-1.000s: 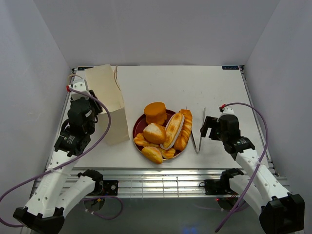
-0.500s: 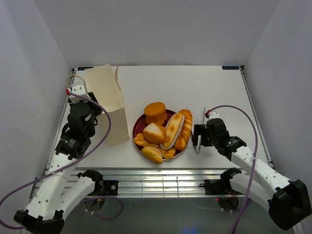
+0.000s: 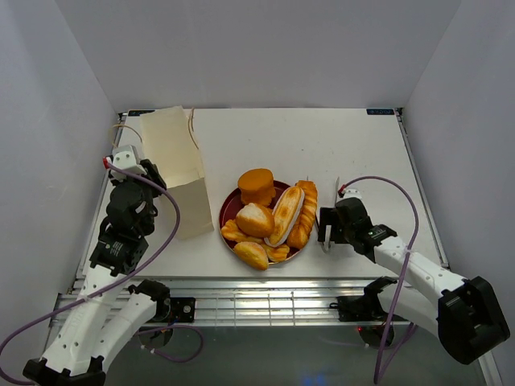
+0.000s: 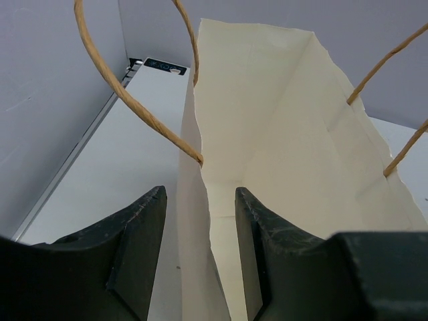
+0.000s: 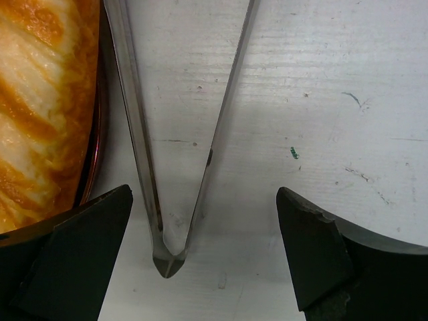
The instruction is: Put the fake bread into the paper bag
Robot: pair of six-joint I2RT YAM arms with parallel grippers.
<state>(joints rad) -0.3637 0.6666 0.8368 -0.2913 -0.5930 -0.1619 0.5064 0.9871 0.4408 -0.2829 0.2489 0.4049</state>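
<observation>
The fake bread [image 3: 273,217] lies heaped on a dark red plate [image 3: 228,211]: a round bun [image 3: 257,185], a cream-striped loaf [image 3: 287,213] and smaller rolls. The pale paper bag [image 3: 173,161] stands upright at the left with its mouth up. My left gripper [image 4: 200,194] straddles the bag's near wall [image 4: 194,221]; its jaws stand slightly apart and do not press the paper. String handles [image 4: 134,100] arch above it. My right gripper [image 5: 204,194] hangs wide open over the hinge end of metal tongs [image 5: 134,134], beside a loaf [image 5: 40,100].
The tongs [image 3: 328,213] lie on the white table [image 3: 362,161] just right of the plate, their arms pointing away from me. Grey walls close in the table on three sides. The table's front rail [image 3: 265,277] runs below the plate.
My right gripper has swung left and down to the tongs' near end. The left gripper has eased its jaws apart at the bag's wall and shifted slightly.
</observation>
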